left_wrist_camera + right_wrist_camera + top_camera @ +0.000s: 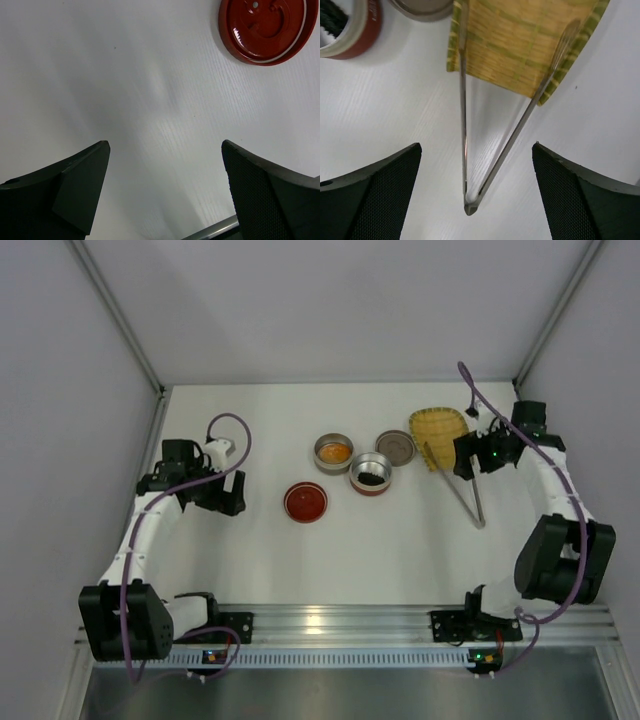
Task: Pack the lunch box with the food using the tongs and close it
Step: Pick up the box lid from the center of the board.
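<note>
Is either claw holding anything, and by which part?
Nothing is held. The left gripper is open above the table; the right gripper is open, with the tongs lying untouched between its fingers, tips on the woven tray.

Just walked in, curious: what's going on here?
Neither claw holds anything. The right claw hangs open over the tongs, which lie on the table with tips on the woven tray. The left claw is open near the red lid. The orange piece and black piece sit in separate open tins.
</note>
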Robot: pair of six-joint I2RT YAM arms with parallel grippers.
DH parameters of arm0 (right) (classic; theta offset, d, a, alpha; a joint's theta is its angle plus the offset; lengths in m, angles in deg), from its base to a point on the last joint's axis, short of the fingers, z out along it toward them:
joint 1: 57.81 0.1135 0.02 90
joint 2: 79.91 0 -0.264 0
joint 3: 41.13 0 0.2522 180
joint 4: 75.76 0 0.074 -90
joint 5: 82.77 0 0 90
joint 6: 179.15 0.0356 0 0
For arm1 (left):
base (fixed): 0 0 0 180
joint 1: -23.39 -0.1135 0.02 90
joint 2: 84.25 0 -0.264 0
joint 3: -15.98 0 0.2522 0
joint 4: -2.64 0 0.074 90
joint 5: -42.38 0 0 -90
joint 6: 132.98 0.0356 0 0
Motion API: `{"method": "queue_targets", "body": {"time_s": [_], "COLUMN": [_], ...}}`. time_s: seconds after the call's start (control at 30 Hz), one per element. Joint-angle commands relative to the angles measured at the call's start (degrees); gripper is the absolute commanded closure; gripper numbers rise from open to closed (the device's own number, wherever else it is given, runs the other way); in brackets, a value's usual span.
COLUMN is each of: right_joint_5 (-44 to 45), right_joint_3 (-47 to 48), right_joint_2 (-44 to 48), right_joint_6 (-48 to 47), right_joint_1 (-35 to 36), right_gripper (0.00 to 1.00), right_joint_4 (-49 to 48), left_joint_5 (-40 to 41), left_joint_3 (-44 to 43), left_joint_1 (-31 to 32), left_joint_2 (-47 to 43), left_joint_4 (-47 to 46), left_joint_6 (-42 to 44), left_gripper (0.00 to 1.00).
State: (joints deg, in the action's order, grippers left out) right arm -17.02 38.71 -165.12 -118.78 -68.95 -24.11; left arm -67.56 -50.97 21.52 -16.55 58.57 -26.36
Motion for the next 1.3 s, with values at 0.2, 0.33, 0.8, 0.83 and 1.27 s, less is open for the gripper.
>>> {"method": "queue_targets", "body": {"time_s": [0.2,0.33,0.8,0.83,1.27], "right_joint_5": [-1.07,-3.08,-1.15,-0.89,1.4], "right_joint_3": [1.95,-1.13,9.23,10.72,20.75], "right_joint_2": [12.78,12.7,-13.55,-14.71,-27.81], "right_joint_6": [-28.27,-38.21,-52.72,-52.81,-53.69], "right_joint_1": [27.96,37.57,59.21,59.56,62.02], "right_gripper": [0.23,0.39,0.7,0.7,0.67], "right_joint_4": [10.89,8.35,4.66,4.39,1.66], "left_joint_5": [-15.28,-16.97,-24.7,-25.05,-36.13], "left_joint_3": [-6.74,-8.42,-12.29,-12.29,-12.91], "left_joint_1": [0.11,0.02,-2.26,-2.35,-11.93], "left_joint_2": [8.92,10.52,14.56,14.74,19.57], "left_joint_4": [7.21,7.05,8.98,9.15,10.65], "left_joint_6": [2.89,1.57,-0.54,-0.54,1.31], "left_gripper": [0.02,0.02,0.02,0.02,0.02]}}
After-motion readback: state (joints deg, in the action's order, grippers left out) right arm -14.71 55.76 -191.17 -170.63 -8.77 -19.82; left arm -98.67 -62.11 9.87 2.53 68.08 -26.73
